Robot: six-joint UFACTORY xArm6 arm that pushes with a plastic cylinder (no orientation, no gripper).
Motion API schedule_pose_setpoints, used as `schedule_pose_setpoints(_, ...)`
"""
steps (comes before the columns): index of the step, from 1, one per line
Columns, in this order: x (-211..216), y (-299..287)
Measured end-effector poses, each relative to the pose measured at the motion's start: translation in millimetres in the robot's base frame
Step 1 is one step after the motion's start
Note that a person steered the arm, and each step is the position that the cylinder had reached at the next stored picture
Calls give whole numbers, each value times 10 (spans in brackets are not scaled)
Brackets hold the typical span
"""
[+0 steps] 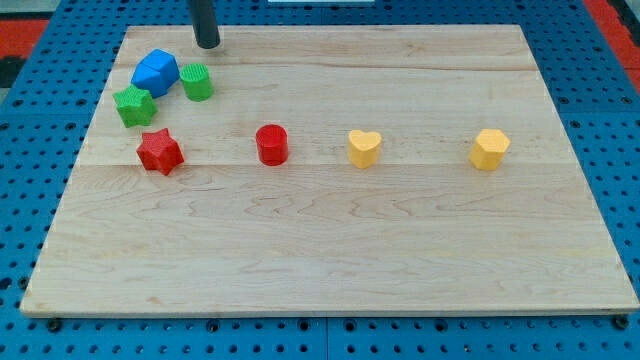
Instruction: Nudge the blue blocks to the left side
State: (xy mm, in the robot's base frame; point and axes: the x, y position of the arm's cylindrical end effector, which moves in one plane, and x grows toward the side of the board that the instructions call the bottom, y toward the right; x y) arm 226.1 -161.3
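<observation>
One blue block (155,72) you've got sits top left, touching the green star (133,105) and green cylinder (197,82). My tip (207,45) holds nothing, parked just above that cylinder.

Wooden board (330,250) with 7 small blocks, perhaps 1 blue (155,72).

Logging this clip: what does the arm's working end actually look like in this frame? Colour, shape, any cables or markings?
Only a short stretch shows: a straight, round rod, dark grey to black with a slight sheen, entering from the view's top edge. My tip is blunt and flat-ended, over the wooden board, just up and to the right of the blue block. No cables, labels or markings are visible; the rest of the arm is out of frame.
</observation>
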Motion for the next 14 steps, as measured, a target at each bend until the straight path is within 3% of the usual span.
schedule_pose_setpoints(3, 135, -403)
schedule_pose_setpoints(14, 261, -747)
